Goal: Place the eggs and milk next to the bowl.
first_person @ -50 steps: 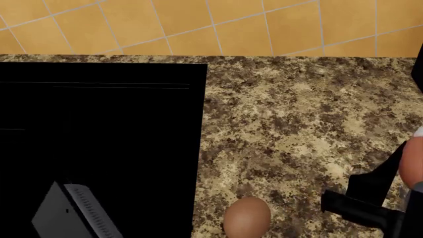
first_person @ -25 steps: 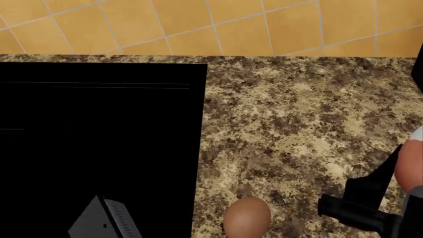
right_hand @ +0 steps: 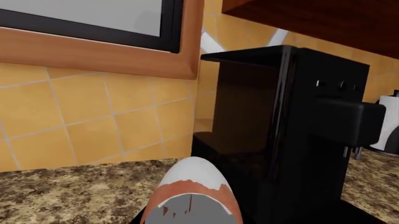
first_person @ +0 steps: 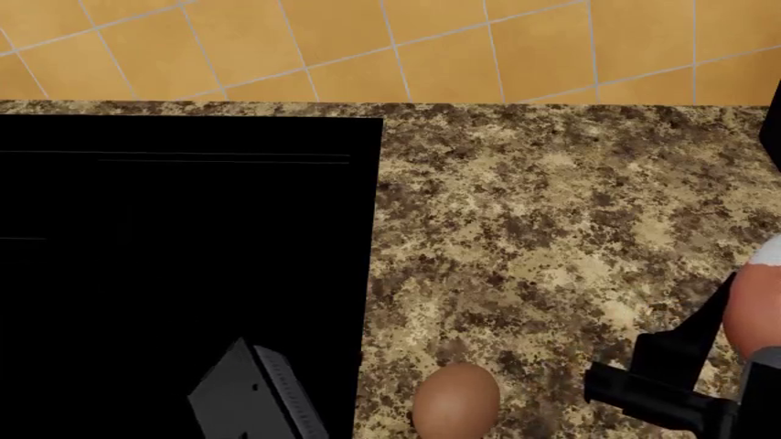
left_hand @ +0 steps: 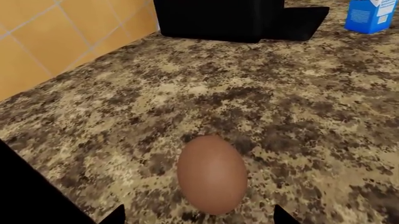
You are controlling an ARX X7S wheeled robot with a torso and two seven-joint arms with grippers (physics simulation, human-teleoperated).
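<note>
Left hand (first_person: 262,398) has slid right toward the plain egg (first_person: 455,398) on the table (first_person: 550,229), jaws spread, empty. Right hand (right_hand: 187,212) carries the white-capped egg (right_hand: 193,198). Milk (left_hand: 372,15) stands far off.

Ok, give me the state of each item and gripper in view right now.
Plain brown egg: lying on the counter, ungrasped.
White-capped egg: lifted off the counter, held by the right gripper.
Milk carton: upright, beside the black appliance.
Left gripper: open, fingers not yet around the plain egg.
</note>
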